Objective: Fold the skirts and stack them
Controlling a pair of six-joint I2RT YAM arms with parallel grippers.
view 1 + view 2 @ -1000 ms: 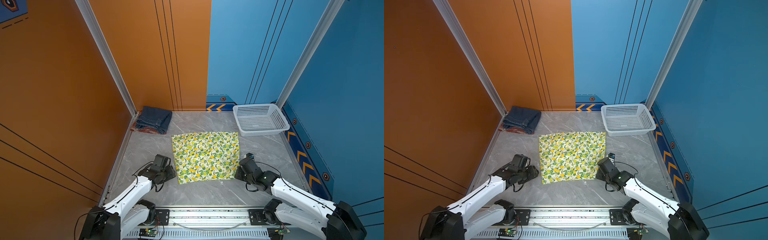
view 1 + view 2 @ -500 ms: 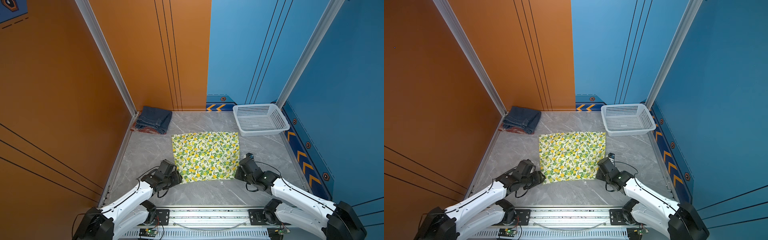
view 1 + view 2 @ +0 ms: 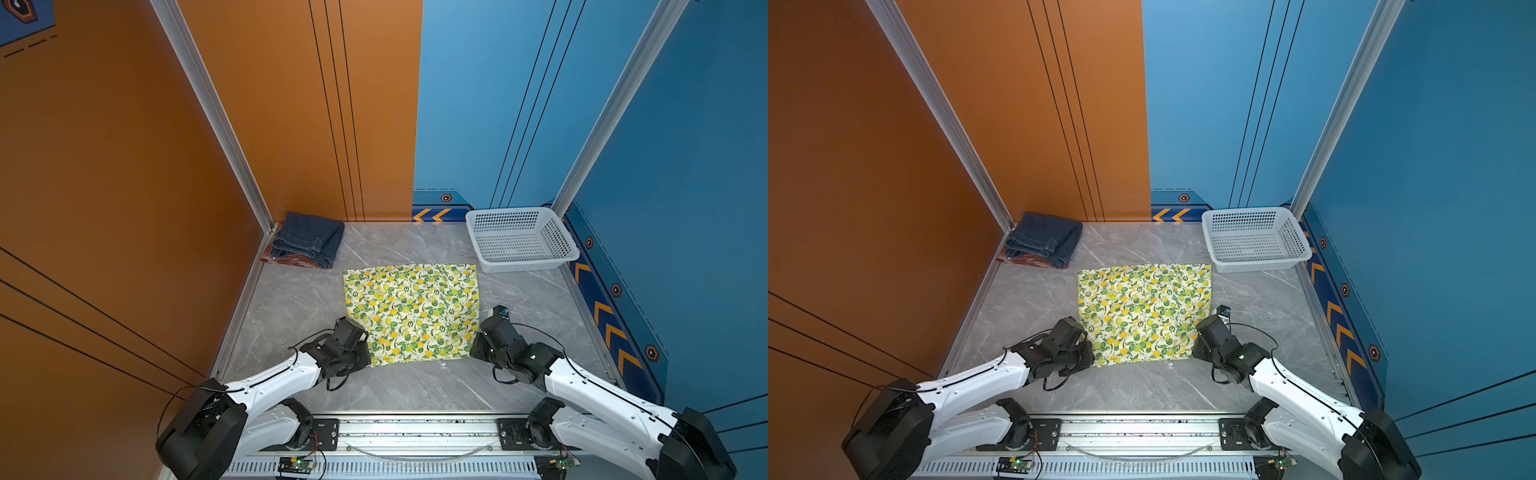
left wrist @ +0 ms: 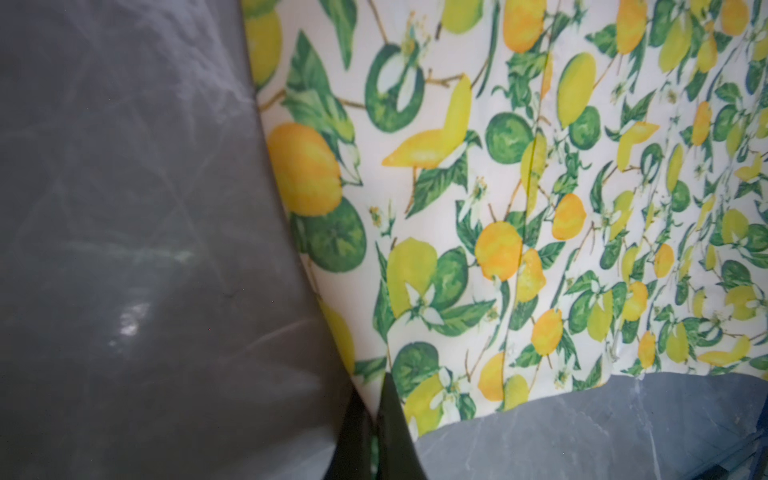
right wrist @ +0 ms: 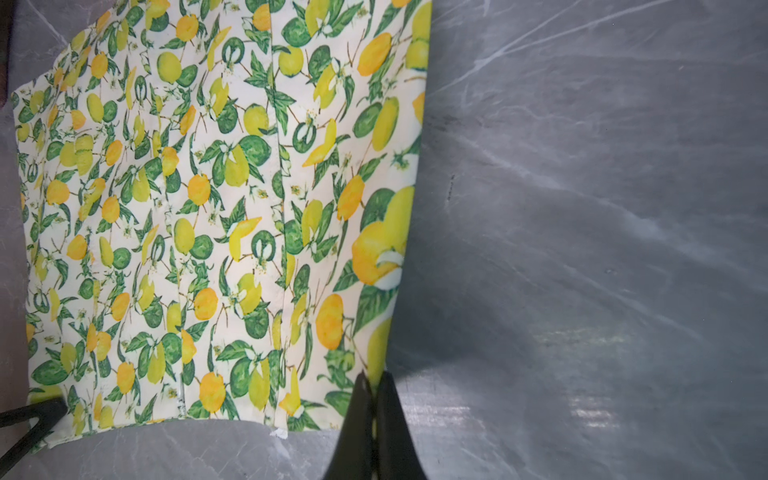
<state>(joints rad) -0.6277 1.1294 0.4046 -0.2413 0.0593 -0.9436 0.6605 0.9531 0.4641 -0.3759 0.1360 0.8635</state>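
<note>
White links (image 3: 274, 380), black joints (image 3: 199, 428), looped black cables (image 3: 330, 388), black left claw (image 4: 376, 399).

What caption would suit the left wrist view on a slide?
Left gripper shut on a corner of the lemon-print skirt, spread flat on the grey table.

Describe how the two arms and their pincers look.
The left arm and right arm have smooth white shells on the long links, black joints and black wrist housings. Thin black cables loop loosely beside each wrist. The left pincer and right pincer end in slim, tapering black fingers.
</note>
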